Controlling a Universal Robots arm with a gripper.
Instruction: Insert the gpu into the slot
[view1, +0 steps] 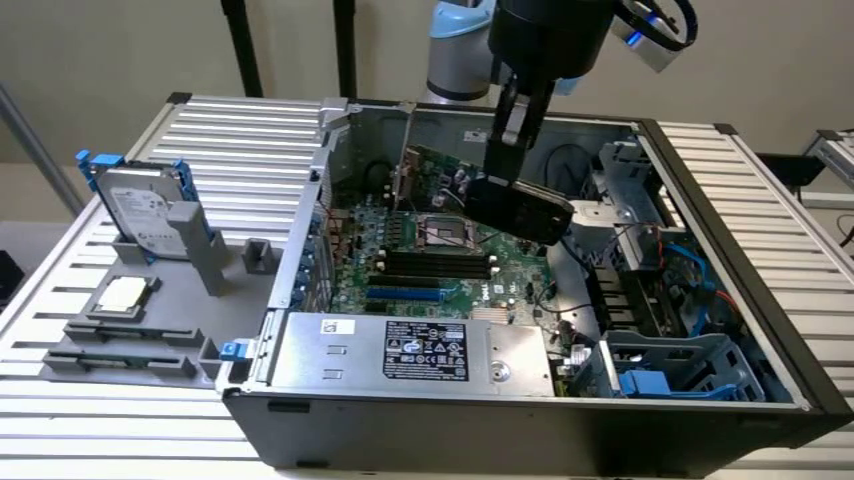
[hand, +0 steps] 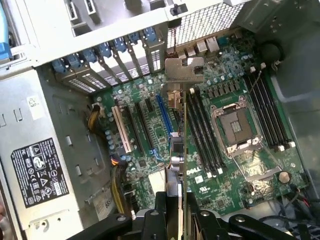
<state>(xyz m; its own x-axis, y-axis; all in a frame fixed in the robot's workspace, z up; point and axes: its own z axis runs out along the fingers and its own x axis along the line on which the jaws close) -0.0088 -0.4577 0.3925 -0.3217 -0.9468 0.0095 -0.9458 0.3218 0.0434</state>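
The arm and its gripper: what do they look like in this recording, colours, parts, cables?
The arm is a pale grey tube with a light blue joint cap and a wide black wrist. The gripper is black, with long narrow fingers; round bolts show at their bases. Beside the wrist sits a grey box with a blue glow and a looped black cable.

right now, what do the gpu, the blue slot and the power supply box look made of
gpu: matte black casing, probably plastic over a circuit board.
blue slot: moulded plastic, judging by its even bright colour.
power supply box: bare sheet metal, dull silver with a grey sheen and a paper-like label.
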